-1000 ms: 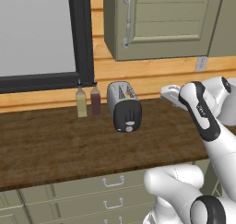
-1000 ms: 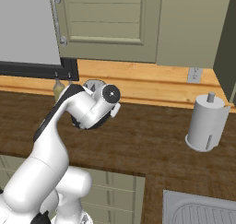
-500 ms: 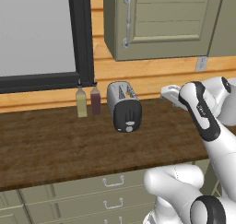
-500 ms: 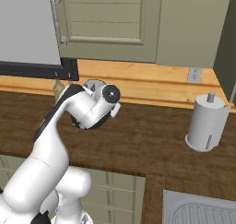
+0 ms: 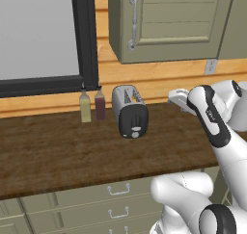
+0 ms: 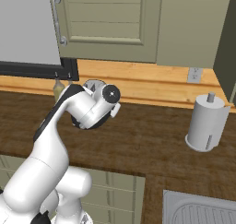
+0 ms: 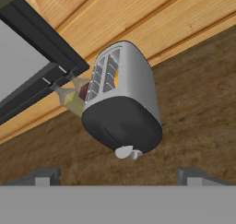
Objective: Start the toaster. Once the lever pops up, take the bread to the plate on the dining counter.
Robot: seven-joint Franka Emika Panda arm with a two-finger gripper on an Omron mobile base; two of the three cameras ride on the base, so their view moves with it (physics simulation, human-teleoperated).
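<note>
**Fingers spread wide, toaster straight ahead**

The long dark-brown wood-grain counter (image 5: pixel 58 151) runs under me from left to right, with sage-green drawer cabinets (image 5: pixel 96 204) beneath its near edge and a pale wooden backsplash behind it. Above hang sage-green wall cabinets (image 5: pixel 169 26) with a curved metal handle, and a black-framed window (image 5: pixel 43 40) sits to the far left.

Far to the right on the counter stands a grey paper-towel roll on its holder (image 6: pixel 206 124), well apart from everything else, and the corner of a steel sink (image 6: pixel 203 211) shows at the near right.

The small rounded chrome two-slot toaster (image 5: pixel 129 110) stands upright on the counter near the backsplash, its glossy black end face turned toward me. Something orange-yellow shows inside one slot in the hand view; I cannot tell more. Just to its left stand two slim bottles, a yellowish one (image 5: pixel 85 107) and a dark red one (image 5: pixel 100 104).

On the black face sit a small round knob and the tiny pale grey lever (image 7: pixel 136 154).

My fingers (image 7: pixel 117 177) stand wide apart, holding nothing, short of the toaster.
</note>
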